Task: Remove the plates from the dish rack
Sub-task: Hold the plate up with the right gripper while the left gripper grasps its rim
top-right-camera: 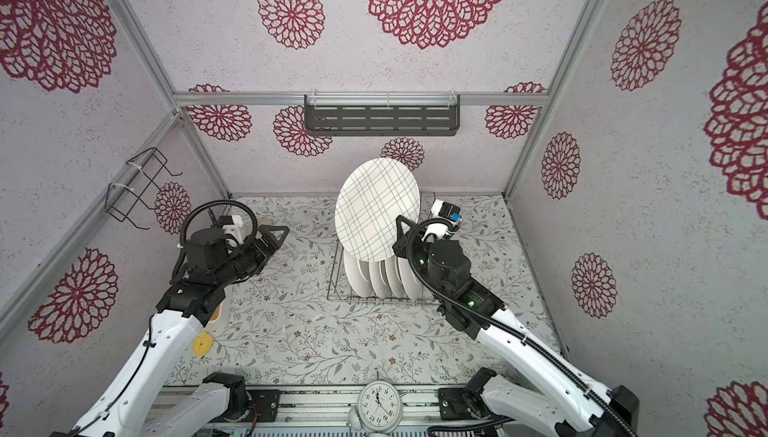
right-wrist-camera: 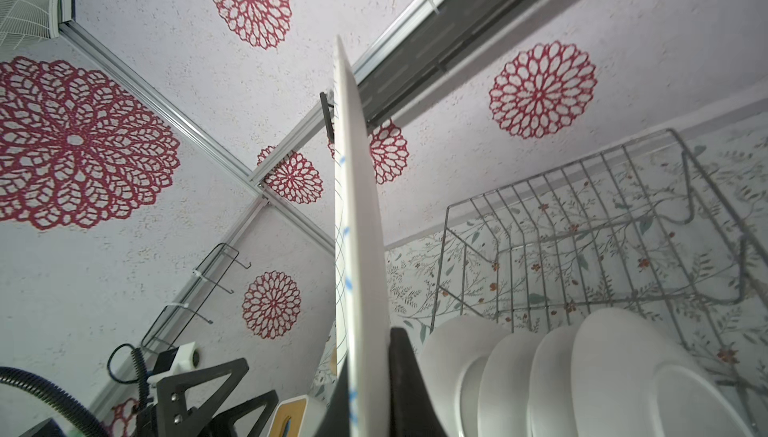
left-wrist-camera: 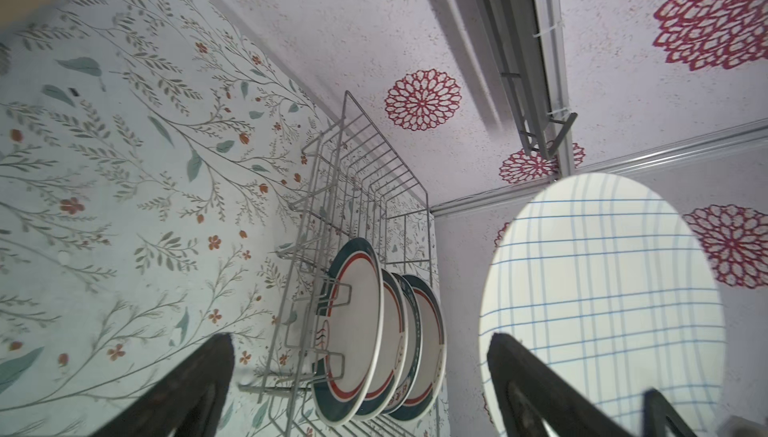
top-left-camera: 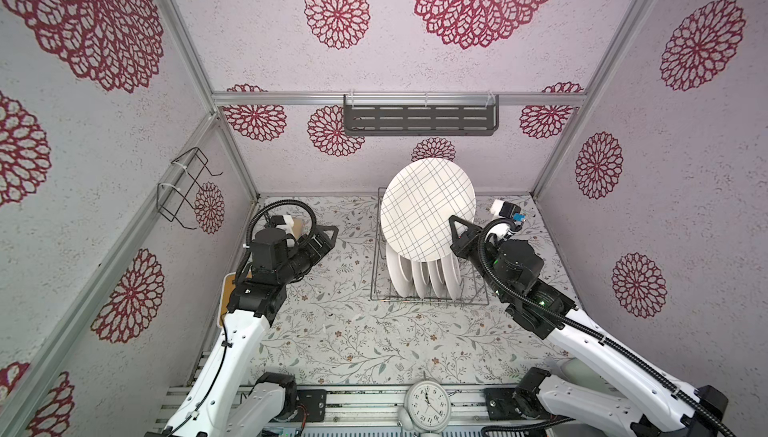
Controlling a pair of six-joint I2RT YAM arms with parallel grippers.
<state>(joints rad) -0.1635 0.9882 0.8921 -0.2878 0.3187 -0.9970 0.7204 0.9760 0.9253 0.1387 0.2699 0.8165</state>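
Dish rack (top-left-camera: 473,289) sits near the middle of the table's far edge. Grid-lined plate (top-left-camera: 426,210) is up above it, tilted, rim pinched by the right gripper (top-left-camera: 453,225). Four teal-rimmed plates (left-wrist-camera: 365,331) stand upright in the rack's near end. Left gripper (top-left-camera: 330,233) is spread wide and empty, near the table's left edge.

Left gripper (top-left-camera: 326,234) hangs with its jaws spread wide, arm bent at the elbow. Right gripper (top-left-camera: 453,223) is clamped on a plate (top-left-camera: 428,206), rim between the jaws, disc standing beyond their tips.
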